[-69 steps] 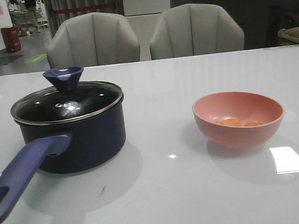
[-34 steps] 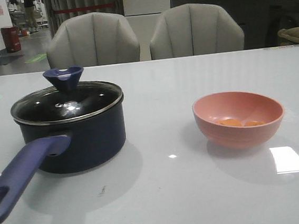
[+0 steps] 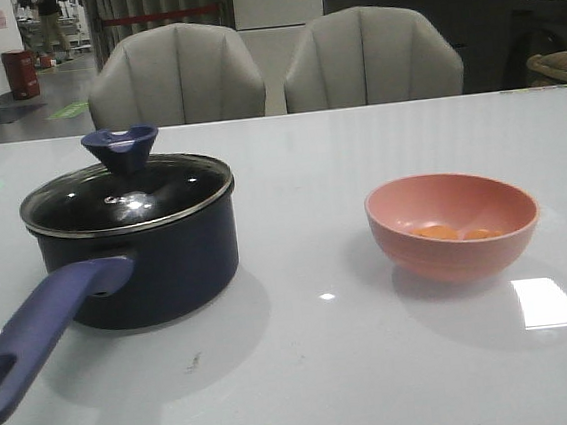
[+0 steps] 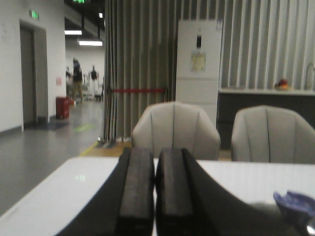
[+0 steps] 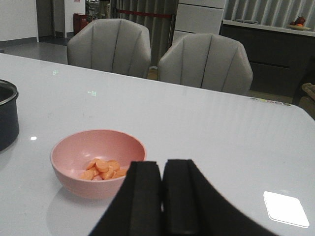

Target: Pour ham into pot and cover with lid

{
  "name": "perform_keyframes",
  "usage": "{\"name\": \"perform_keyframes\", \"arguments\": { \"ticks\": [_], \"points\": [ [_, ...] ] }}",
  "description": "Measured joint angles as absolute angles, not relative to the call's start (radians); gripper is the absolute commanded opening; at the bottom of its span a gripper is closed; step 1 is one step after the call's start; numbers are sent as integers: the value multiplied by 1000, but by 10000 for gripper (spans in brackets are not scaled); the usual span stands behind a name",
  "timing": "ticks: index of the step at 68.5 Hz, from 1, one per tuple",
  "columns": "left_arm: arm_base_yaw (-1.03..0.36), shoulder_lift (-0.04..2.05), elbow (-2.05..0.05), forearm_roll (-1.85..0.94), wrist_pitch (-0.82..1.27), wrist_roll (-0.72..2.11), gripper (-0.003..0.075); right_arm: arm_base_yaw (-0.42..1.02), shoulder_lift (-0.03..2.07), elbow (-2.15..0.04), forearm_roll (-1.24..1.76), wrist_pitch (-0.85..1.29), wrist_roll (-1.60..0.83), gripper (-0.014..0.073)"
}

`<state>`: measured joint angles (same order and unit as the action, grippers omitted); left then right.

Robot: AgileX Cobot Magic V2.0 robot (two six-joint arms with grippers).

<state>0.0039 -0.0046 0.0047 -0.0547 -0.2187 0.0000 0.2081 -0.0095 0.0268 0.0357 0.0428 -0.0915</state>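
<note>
Left hand (image 4: 155, 189) slightly open above the white table (image 4: 59, 196).

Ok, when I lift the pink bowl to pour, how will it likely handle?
The pink bowl looks rigid and smooth, so probably slippery to pinch at its rim. It holds only a few ham slices, so likely light. The loose slices should slide out together once it is tilted.

Lid (image 3: 126, 195) on pot (image 3: 137, 257) at left; ham (image 3: 456, 232) in bowl (image 3: 452, 224) at right; chairs (image 3: 274, 65) behind table (image 3: 319, 370).
</note>
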Motion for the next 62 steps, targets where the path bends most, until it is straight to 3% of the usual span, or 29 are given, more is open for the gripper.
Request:
{"name": "perform_keyframes", "arguments": {
  "ticks": [10,29,49,62],
  "points": [
    [4,-5,-17,-55,-274,0,134,208,-10,27,36,43,-91,150],
    [4,19,-283,-55,-43,0,134,208,-10,27,36,43,-91,150],
    [4,251,-488,-55,274,0,134,208,-10,27,36,43,-91,150],
    [4,392,-534,-97,366,0,134,208,-10,27,36,43,-91,150]
  ]
}}
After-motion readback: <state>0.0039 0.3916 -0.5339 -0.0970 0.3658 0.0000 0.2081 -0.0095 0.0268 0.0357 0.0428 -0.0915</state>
